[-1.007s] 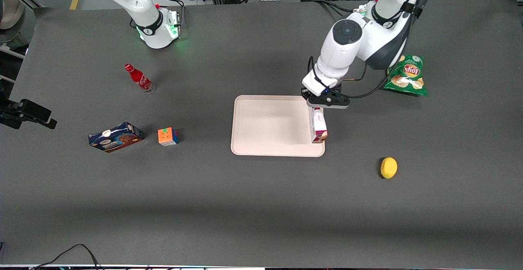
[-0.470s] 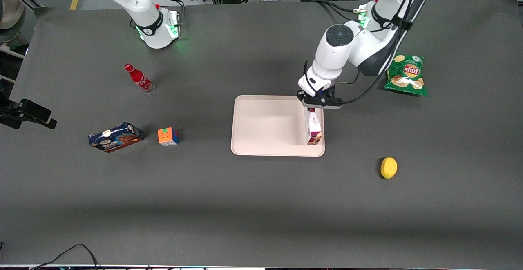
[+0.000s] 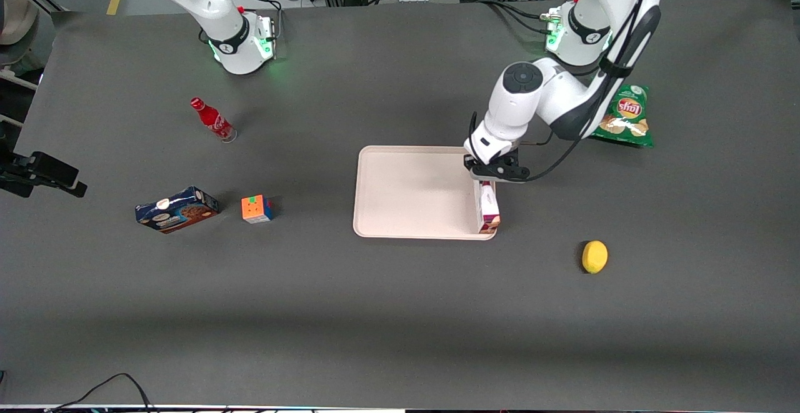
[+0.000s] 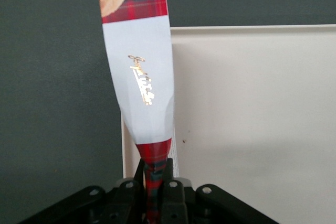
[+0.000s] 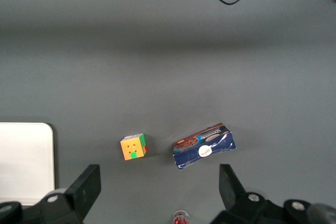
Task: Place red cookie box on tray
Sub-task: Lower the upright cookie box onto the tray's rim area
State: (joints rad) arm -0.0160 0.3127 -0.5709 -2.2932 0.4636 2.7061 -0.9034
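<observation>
Tray (image 3: 406,191) first: you have it on the dark table (image 3: 375,313), pale and flat, near the table's middle. Your red cookie box (image 3: 487,208) stands over the tray's edge toward the working arm's end, its lower end at the corner nearest the front camera; whether it touches the tray you cannot tell. Your gripper (image 3: 494,174) is right above it, fingers (image 4: 169,187) pinched on the box's plaid end. Well apart you see a chip bag (image 3: 622,116), blue cookie box (image 3: 177,209), cola bottle (image 3: 212,119), cube (image 3: 256,208) and lemon (image 3: 594,257)
</observation>
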